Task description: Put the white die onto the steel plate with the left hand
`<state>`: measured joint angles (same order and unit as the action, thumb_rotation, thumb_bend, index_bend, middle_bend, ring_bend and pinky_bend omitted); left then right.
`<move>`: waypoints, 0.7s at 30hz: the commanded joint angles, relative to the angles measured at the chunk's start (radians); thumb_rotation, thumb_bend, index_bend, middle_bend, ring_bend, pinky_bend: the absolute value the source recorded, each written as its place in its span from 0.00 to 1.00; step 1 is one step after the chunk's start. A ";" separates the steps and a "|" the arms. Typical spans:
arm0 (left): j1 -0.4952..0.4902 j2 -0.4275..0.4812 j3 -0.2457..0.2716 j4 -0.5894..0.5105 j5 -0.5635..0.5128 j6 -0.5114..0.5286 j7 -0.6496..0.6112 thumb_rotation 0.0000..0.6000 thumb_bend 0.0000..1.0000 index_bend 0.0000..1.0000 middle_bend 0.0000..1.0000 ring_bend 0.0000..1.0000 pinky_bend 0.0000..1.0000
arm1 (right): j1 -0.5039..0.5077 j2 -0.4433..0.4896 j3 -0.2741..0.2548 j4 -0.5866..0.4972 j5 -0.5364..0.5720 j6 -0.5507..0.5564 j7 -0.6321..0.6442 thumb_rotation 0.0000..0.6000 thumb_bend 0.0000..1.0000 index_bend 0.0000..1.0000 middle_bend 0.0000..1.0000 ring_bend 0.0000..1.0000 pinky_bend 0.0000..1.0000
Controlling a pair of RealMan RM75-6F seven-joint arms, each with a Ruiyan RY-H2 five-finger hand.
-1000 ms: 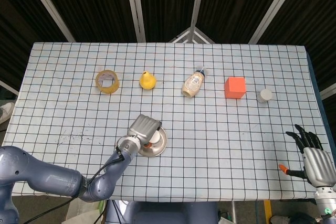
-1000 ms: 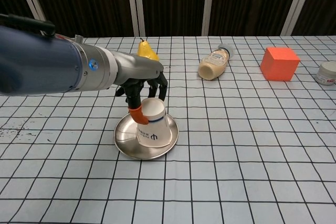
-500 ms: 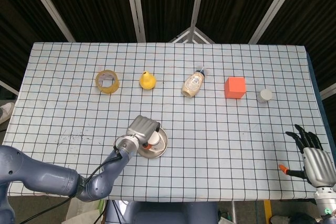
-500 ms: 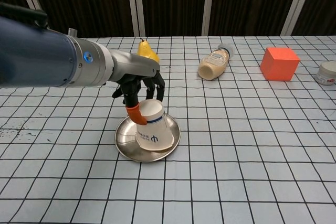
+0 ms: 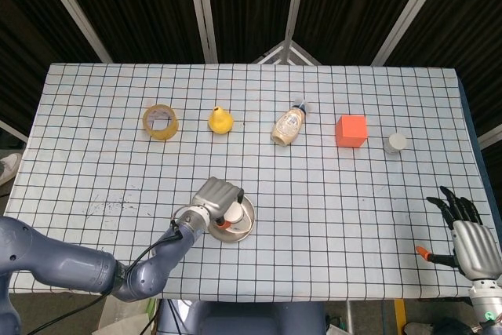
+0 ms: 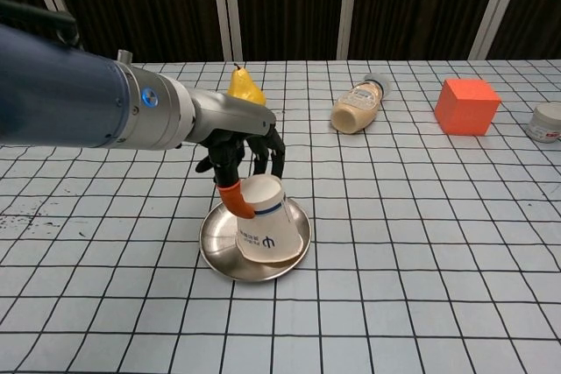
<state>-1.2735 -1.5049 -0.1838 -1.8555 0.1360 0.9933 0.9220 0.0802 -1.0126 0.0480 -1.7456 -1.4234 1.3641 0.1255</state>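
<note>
No white die shows in either view. A white paper cup (image 6: 267, 229) with a blue band lies tilted on the steel plate (image 6: 215, 251), mouth down. My left hand (image 6: 247, 157) comes down on it from the left. Its fingers curl over the cup's base and its orange-tipped thumb presses the cup's side, so it grips the cup. From the head view the left hand (image 5: 216, 198) covers most of the cup (image 5: 234, 216) and part of the plate (image 5: 248, 220). My right hand (image 5: 464, 233) rests at the table's front right corner, fingers spread, holding nothing.
Along the far row stand a tape roll (image 5: 160, 121), a yellow pear (image 5: 220, 121), a lying sauce bottle (image 5: 288, 125), an orange cube (image 5: 351, 131) and a small grey-white cap (image 5: 396, 143). Dark smudges mark the cloth at the left front (image 5: 110, 208).
My left hand has shifted right and toward the front with the cup. The cup has tipped further, and the plate has slid a little the same way. The right hand has not moved.
</note>
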 commanded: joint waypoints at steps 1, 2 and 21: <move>-0.004 -0.007 -0.005 -0.014 -0.030 0.034 -0.015 1.00 0.43 0.46 0.48 0.65 0.69 | 0.000 0.000 -0.001 0.000 -0.001 -0.001 -0.001 1.00 0.14 0.20 0.03 0.10 0.00; 0.001 -0.003 -0.019 -0.015 -0.044 0.013 -0.039 1.00 0.43 0.46 0.48 0.65 0.69 | 0.000 0.000 -0.001 0.000 -0.001 -0.001 -0.002 1.00 0.14 0.20 0.03 0.10 0.00; -0.033 -0.041 0.044 0.014 0.065 0.102 0.026 1.00 0.44 0.47 0.51 0.65 0.69 | 0.000 0.001 -0.001 -0.001 0.003 -0.003 -0.003 1.00 0.14 0.20 0.03 0.10 0.00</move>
<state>-1.3079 -1.5351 -0.1405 -1.8432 0.1761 1.0930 0.9565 0.0805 -1.0119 0.0472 -1.7463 -1.4203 1.3609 0.1226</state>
